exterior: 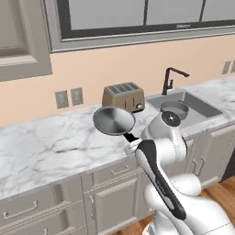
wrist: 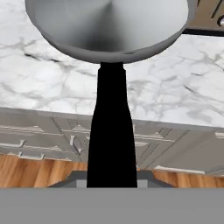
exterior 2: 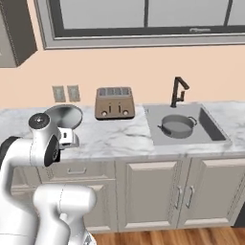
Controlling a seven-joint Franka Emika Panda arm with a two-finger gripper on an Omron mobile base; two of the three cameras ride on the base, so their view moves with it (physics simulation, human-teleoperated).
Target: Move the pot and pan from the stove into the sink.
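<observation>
Pan hangs in the air above the marble surface, held by its long black handle. From the hand camera I see that handle running straight down into my tool, which is pinching it near its end; the fingertips themselves are mostly hidden behind the handle. The pan's bowl tilts up and away from the hand, its grey inside facing the camera. To its right stands a brown toaster against the wall. Further right, the pot already sits inside the sink, below the black faucet. Pan and sink are well apart.
</observation>
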